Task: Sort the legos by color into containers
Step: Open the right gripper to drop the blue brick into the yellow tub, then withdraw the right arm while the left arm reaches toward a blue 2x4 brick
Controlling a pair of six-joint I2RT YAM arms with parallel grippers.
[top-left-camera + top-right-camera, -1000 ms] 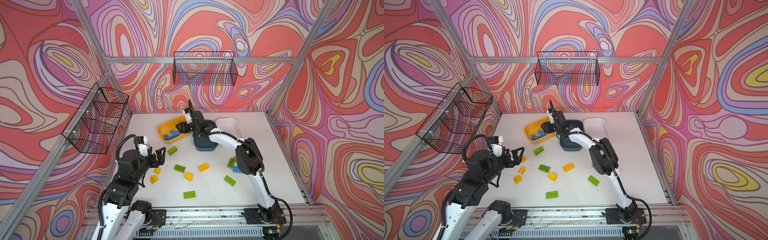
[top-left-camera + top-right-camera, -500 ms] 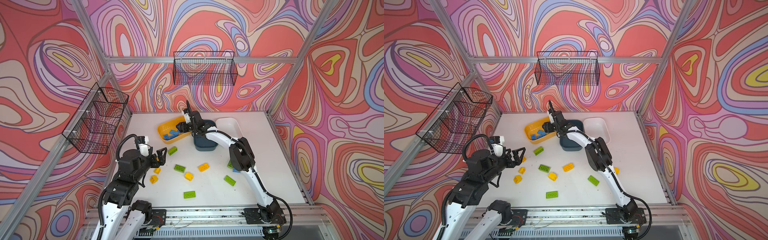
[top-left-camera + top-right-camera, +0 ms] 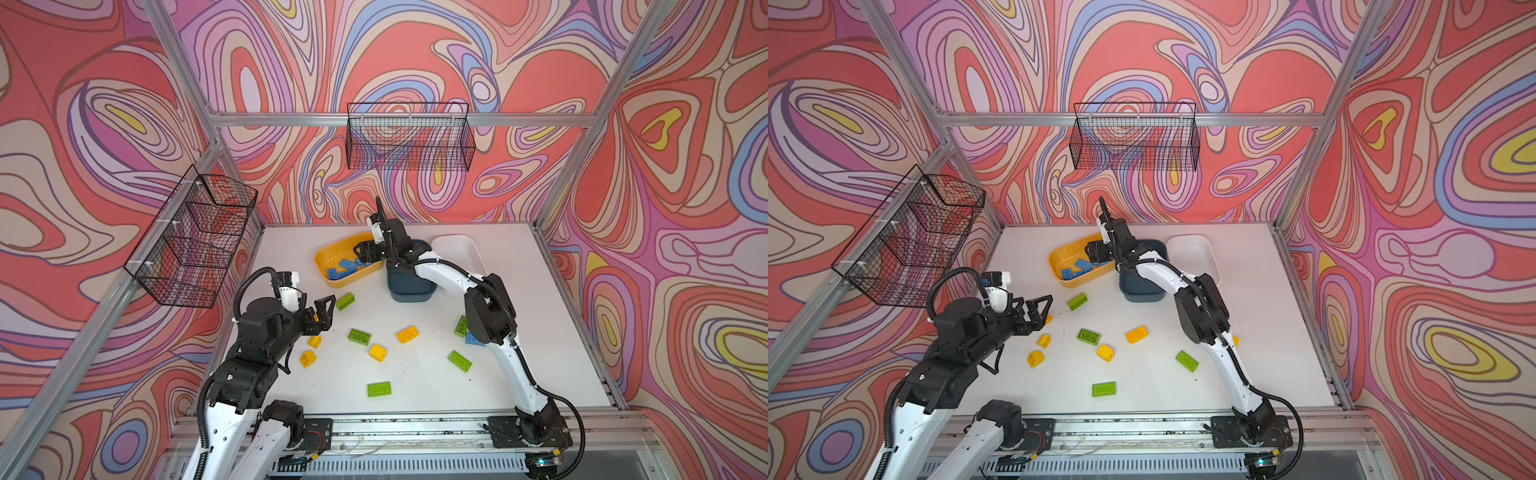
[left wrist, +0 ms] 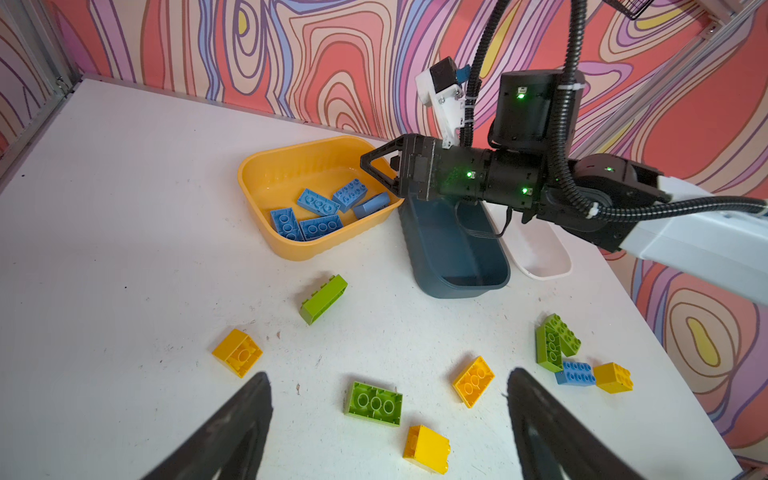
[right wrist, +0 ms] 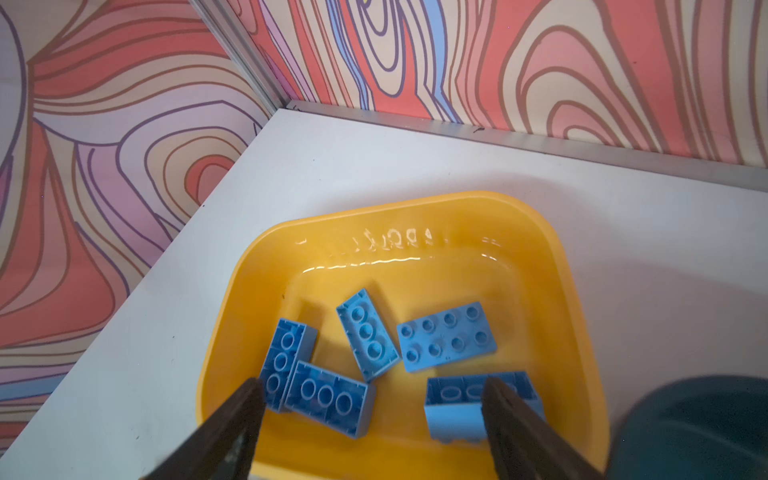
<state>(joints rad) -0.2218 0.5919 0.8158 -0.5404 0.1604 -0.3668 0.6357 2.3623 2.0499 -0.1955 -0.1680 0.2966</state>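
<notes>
Five blue legos (image 5: 446, 336) lie in the yellow container (image 3: 322, 266) at the back of the table. My right gripper (image 5: 374, 384) hangs open over that container's right end. One blue brick (image 5: 457, 407) lies on its side beneath one finger, not clamped. Beside it stand the dark teal container (image 3: 409, 291) and the white container (image 3: 457, 249). Green (image 3: 359, 336) and yellow (image 3: 377, 352) legos lie scattered mid-table. A blue one (image 3: 473, 340) is half hidden by the right arm. My left gripper (image 3: 326, 313) hovers open and empty at the left, above the table.
Black wire baskets hang on the back wall (image 3: 409, 141) and the left wall (image 3: 195, 241). The right arm's elbow (image 3: 488, 307) stands over the bricks on the right. Aluminium posts and patterned walls close the table on three sides.
The right gripper's jaws have spread wider over the yellow container, and the right arm's elbow shifted slightly. The left arm has stayed still.
</notes>
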